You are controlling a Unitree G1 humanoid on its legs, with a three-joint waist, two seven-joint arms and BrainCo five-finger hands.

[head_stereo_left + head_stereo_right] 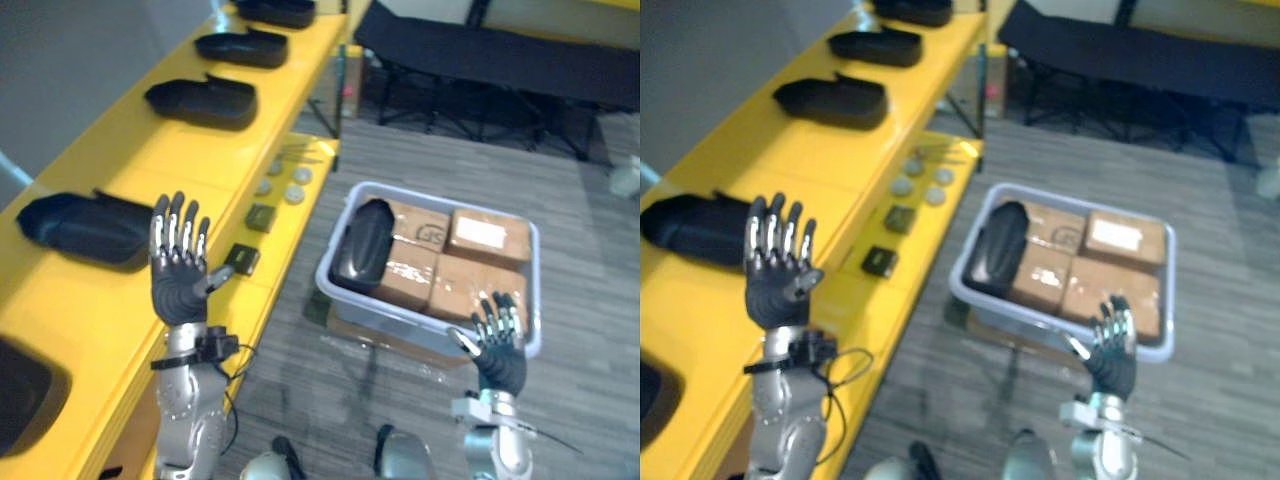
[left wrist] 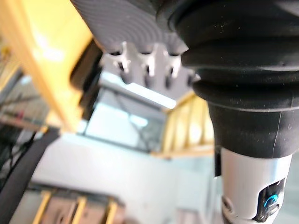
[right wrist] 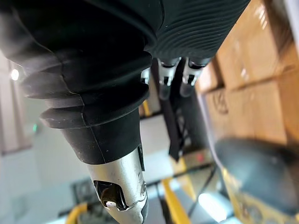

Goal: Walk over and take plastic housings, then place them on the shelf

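Black plastic housing (image 1: 362,245) sitting in the grey bin (image 1: 420,322) on the floor, jammed against the bin's left wall next to the cardboard boxes (image 1: 480,240), long axis running away from the robot. Ahead and to the left of the right hand (image 1: 500,362), hovering by the bin's near rim, fingers spread, nothing held. Probably the nearer one tbh. Left hand (image 1: 178,285) up over the yellow shelf (image 1: 150,160), fingers straight, empty too, other housings (image 1: 203,100) lined up there.

Stereo downward on shelf (image 1: 110,165); wrist-cams close
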